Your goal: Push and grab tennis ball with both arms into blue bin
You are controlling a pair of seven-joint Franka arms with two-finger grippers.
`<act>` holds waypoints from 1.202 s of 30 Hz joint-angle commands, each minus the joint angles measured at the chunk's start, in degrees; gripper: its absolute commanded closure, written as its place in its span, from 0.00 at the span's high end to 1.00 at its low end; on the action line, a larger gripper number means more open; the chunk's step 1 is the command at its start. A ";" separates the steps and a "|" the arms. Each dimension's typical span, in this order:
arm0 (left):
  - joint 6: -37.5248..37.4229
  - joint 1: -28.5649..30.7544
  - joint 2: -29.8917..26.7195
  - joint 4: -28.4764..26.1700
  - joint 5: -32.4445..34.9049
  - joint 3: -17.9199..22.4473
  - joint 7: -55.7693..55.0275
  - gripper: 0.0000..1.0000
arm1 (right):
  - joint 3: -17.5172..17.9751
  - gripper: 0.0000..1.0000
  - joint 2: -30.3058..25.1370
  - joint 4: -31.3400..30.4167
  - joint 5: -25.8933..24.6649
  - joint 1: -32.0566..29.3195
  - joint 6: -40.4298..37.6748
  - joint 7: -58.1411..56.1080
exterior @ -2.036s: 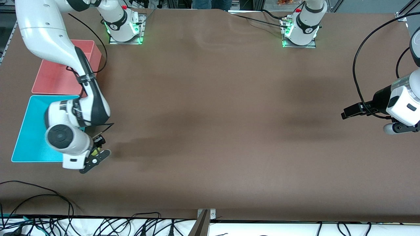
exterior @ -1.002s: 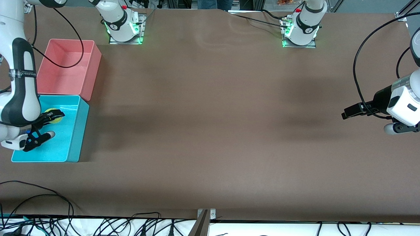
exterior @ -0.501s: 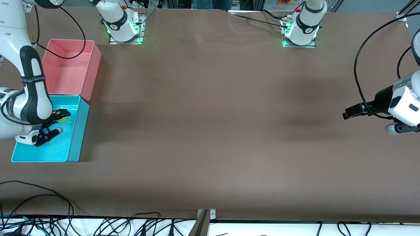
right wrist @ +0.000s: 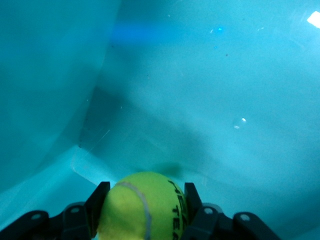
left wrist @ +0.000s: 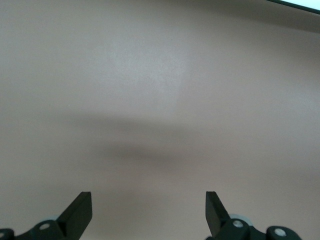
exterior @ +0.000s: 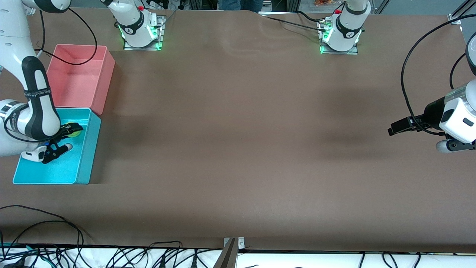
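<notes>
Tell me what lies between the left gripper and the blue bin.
Only bare brown table, per the front view, between left gripper and blue bin.

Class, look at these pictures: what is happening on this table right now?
The right gripper holds the tennis ball between its fingers, down inside the blue bin, not yet let go. The left gripper waits open over bare table at the left arm's end. A pink bin sits beside the blue one.

The left gripper (left wrist: 149, 212) hangs over the brown table (left wrist: 160, 90), its two black fingertips (left wrist: 80, 212) spread wide apart with only bare tabletop between them. A soft dark shadow lies across the surface, and a thin pale strip shows at one corner
</notes>
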 commanded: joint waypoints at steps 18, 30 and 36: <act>-1.21 -0.30 0.70 1.40 -0.56 0.15 1.43 1.00 | 1.49 1.00 -3.87 4.39 1.38 0.55 -8.46 -0.14; -1.03 -0.47 0.70 1.40 1.28 -0.11 1.43 1.00 | 3.86 1.00 -11.16 10.11 1.11 2.56 -21.03 5.91; -1.21 -0.91 0.35 1.05 4.89 -0.20 1.43 1.00 | 3.86 1.00 -14.33 13.80 0.94 6.70 -27.80 15.40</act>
